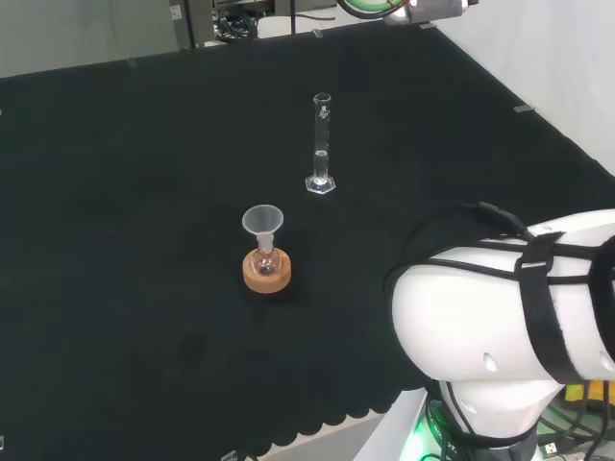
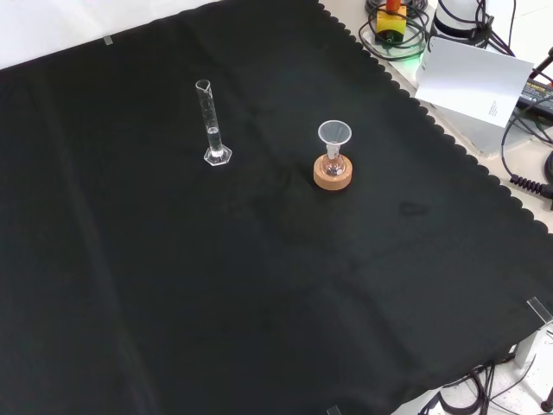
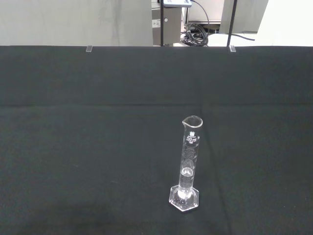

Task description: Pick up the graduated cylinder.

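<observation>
counter: covered with black cloth (image 2: 173, 303), scalloped edge seen along the right side in the front view; cloth creased, otherwise bare around the ware.
arm: big white link (image 1: 500, 317) with black straps seen at lower right of the head view, well apart from the glassware.
fingers: state cannot be told from these views; nothing is seen held.
stand: cork ring (image 2: 333, 177) seen right of centre in the front view, flat on the cloth; in the head view (image 1: 267, 272) it is placed nearer the camera than the cylinder and to its left.
flask: small clear flask (image 2: 333, 164) seated upright in the cork ring; contents cannot be told.
funnel: clear funnel (image 2: 334, 135) set in the flask neck, mouth up; also seen in the head view (image 1: 262, 223).
graduated cylinder: clear, upright on its hexagonal foot (image 2: 212, 121), left of the stand in the front view, apart from it; standing alone on the cloth, untouched. In the head view (image 1: 322, 144) it is placed beyond the stand. In the wrist view (image 3: 188, 164) spout and printed marks are seen; a little clear liquid appears low in the tube.
</observation>
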